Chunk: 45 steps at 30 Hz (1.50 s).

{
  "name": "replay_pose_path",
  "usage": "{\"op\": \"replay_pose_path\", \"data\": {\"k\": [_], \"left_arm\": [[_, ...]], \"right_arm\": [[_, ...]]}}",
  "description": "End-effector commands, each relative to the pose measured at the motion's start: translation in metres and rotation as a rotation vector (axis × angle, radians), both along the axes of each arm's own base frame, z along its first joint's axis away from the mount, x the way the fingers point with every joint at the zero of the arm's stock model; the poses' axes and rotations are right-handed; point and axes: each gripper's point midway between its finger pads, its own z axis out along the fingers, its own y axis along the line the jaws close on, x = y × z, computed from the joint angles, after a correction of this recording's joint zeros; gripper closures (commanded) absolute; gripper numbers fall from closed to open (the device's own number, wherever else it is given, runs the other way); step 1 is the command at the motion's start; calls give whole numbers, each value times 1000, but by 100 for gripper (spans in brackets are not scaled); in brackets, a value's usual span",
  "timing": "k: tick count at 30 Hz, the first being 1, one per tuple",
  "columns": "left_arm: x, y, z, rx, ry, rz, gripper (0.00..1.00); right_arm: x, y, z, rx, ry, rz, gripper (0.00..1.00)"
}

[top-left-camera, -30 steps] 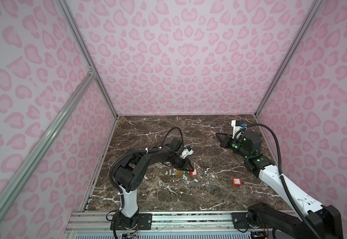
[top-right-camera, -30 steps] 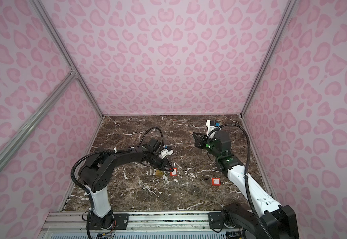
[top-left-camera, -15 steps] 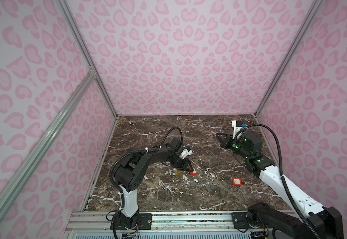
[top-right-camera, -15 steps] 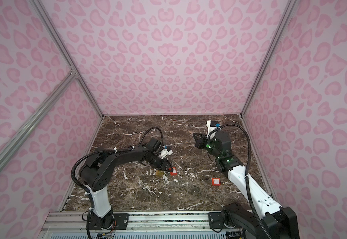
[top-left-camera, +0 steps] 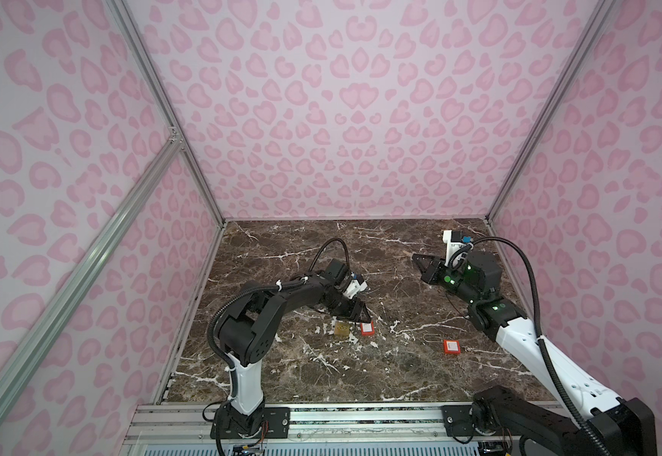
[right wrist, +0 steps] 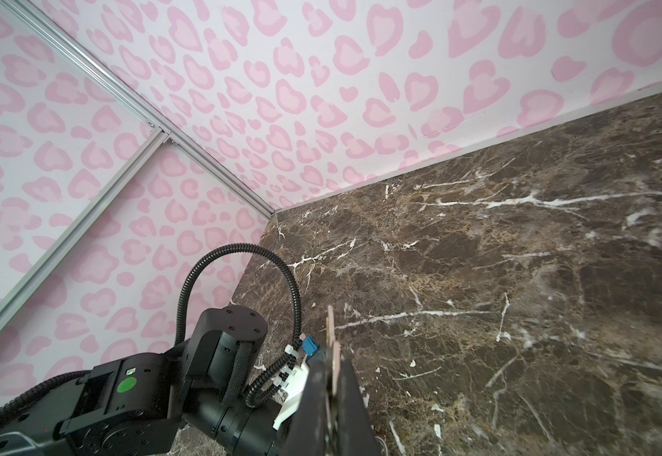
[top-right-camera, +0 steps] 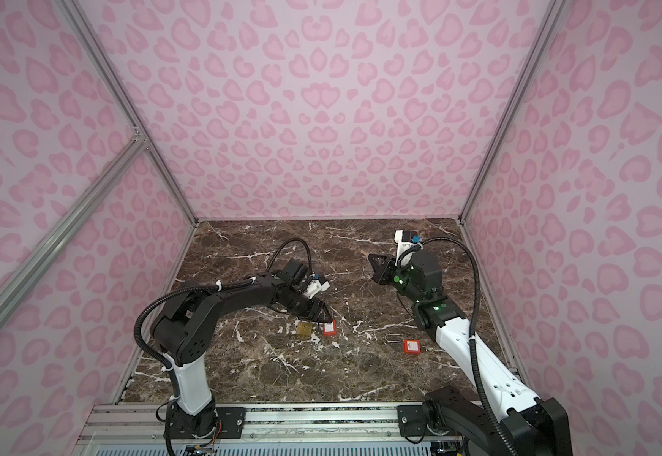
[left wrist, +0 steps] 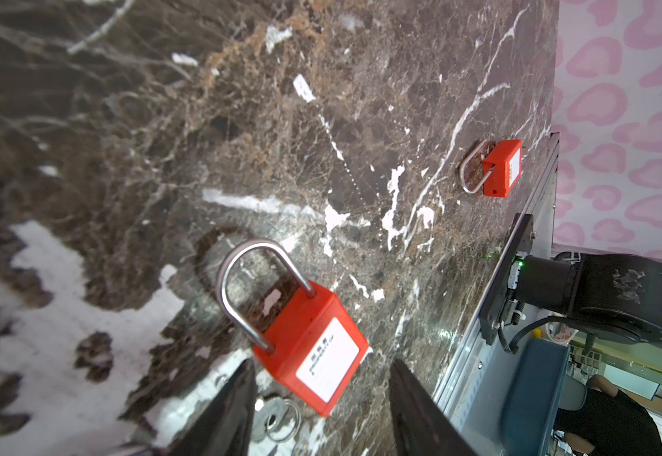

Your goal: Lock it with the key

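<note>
Though clamped on key (right wrist: 330, 327), right tool (right wrist: 333, 367): well apart from red padlock (top-left-camera: 366, 328).
Left tool (left wrist: 321, 365): wide, straddling it at counter (top-left-camera: 360, 375) centre.
Remaining: insertion, turning.

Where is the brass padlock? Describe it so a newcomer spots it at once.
On the dark brown marble tabletop, follow the black left arm to its tip near the middle. Just in front of that tip two padlocks lie side by side; the brass padlock is the left one in both top views. It is gold metal, whereas the red plastic padlock beside it carries a white label.
</note>
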Motion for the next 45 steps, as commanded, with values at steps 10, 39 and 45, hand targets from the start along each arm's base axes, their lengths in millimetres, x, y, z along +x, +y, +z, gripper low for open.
{"op": "replay_pose_path", "data": {"k": [10, 39, 45], "left_arm": [[-3, -6, 6, -17, 13, -19, 43], [77, 54, 110, -128, -147, 399, 43], [65, 63, 124, -131, -158, 383, 43]], "right_arm": [[-1, -3, 0, -9, -10, 3, 100], [-70, 43, -115, -1101, -383, 275, 100], [-92, 63, -143, -1300, -503, 233, 100]]}}
